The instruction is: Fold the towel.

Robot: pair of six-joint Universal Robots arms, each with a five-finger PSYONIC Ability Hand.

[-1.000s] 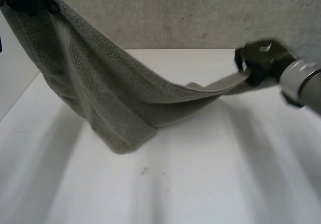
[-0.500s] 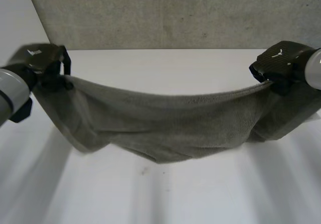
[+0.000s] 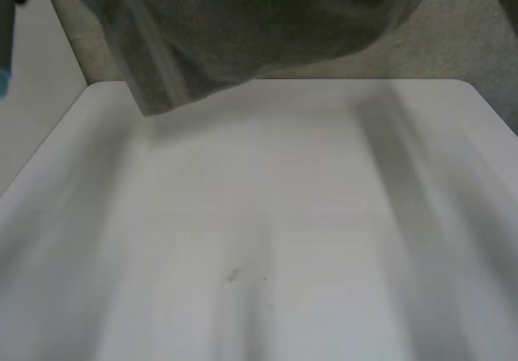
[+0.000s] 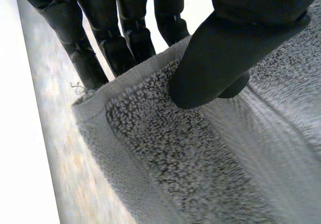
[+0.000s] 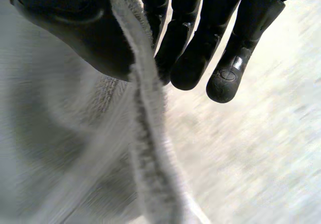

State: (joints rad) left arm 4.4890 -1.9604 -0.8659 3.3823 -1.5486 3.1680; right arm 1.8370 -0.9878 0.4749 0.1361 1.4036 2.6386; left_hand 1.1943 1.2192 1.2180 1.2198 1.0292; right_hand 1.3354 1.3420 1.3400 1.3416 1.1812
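The grey-green towel hangs in the air above the far part of the white table, stretched between both arms, with its lowest fold at the left. In the left wrist view my left hand is shut on the towel: the thumb presses the cloth's hemmed edge near a corner against the fingers. In the right wrist view my right hand pinches the towel's edge between thumb and fingers, and the cloth hangs down from that grip.
A grey wall rises behind the table's far edge. My left arm sits at the far left beside the towel. A small dark speck marks the tabletop.
Both hands have risen and carried the towel up off the table. It sagged low between them before and now hangs high over the far edge.
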